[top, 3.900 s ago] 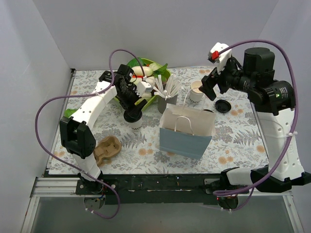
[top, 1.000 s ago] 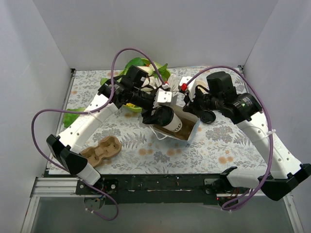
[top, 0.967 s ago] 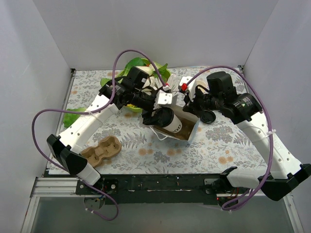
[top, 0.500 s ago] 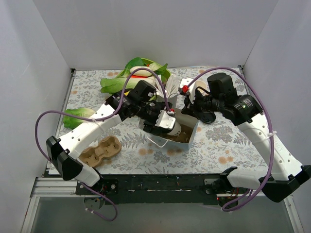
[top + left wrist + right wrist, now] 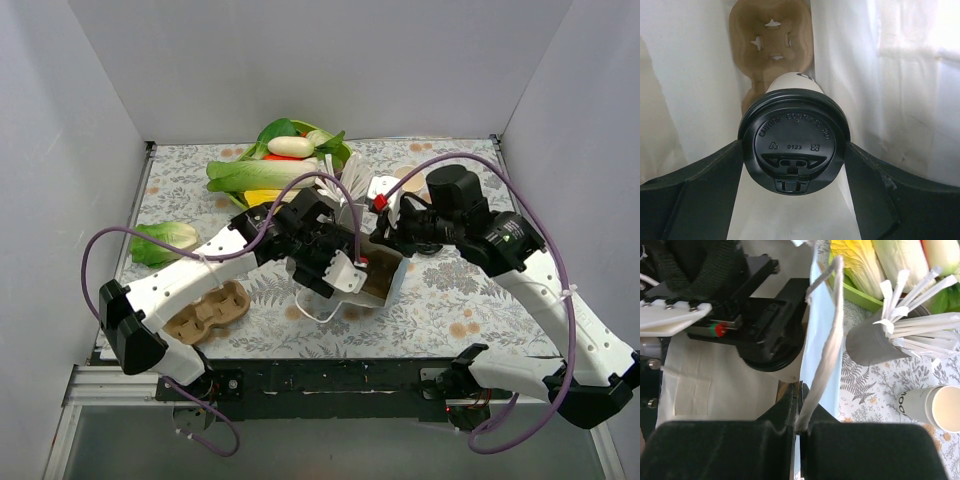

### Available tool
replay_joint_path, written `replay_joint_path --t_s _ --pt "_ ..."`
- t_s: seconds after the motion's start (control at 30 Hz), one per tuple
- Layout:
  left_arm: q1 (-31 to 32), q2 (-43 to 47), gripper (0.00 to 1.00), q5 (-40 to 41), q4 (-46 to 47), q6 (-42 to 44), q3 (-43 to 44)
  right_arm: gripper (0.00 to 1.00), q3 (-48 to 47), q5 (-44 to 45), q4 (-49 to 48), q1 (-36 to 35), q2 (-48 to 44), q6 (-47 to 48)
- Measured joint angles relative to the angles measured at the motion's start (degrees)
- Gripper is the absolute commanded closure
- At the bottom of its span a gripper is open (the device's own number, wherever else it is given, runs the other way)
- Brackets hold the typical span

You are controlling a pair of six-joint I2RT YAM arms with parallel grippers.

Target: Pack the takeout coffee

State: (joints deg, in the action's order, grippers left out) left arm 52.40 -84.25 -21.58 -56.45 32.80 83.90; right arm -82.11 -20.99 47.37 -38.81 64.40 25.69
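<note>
Since a few seconds back the bag (image 5: 380, 285) has stayed standing upright at the middle of the overhead frame. The left arm has pushed in through its mouth, a bit deeper than half a second ago.

The cup (image 5: 790, 87), its black lid (image 5: 794, 135) pressed on, is inside the bag now. From above I can't see it at all. In the left wrist view it fills the centre, lid towards the lens, with white bag walls on either side. The left gripper (image 5: 794, 150) clasps it just under the lid, a finger tight on each flank. A brown carrier (image 5: 771, 30) shows at the top of that frame, beyond the cup at the bag's far end.

The right gripper (image 5: 801, 426) is pinched narrow on the bag's rim beside the paper handle (image 5: 826, 335), and seems to be holding the mouth open.

I'd call this the loading step, nearly done. Next, the cup likely needs easing on until it seats at the carrier. Then the left fingers must part and back straight out while the right hold stays firm.
</note>
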Motion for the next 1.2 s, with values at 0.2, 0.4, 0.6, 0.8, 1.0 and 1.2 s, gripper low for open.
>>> replay_joint_path --t_s 0.2,0.4,0.6,0.8,1.0,1.2 --pt "1.7 0.3 1.0 5.6 1.7 0.1 -1.9 0.99 6.0 1.9 -2.4 -4.4 -3.3 0.0" --pt "3.2 1.8 1.0 9.0 4.9 0.7 -7.0 0.99 8.0 4.0 -4.0 -6.6 -4.8 -0.3" --pt "3.6 3.5 1.0 10.5 6.2 1.5 -9.3 0.99 9.8 4.8 -6.1 -7.5 -5.7 -0.5" --pt "3.8 3.9 1.0 10.9 9.6 2.2 -11.3 0.99 11.1 4.7 -7.1 -7.8 -6.7 -0.6" --pt "4.0 4.0 1.0 12.0 10.7 3.9 -12.7 0.99 11.1 4.6 -7.5 -7.8 -6.7 -1.6" --pt "4.1 4.0 1.0 13.0 11.7 4.9 -13.3 0.99 11.4 3.6 -7.7 -7.8 -6.7 -2.5"
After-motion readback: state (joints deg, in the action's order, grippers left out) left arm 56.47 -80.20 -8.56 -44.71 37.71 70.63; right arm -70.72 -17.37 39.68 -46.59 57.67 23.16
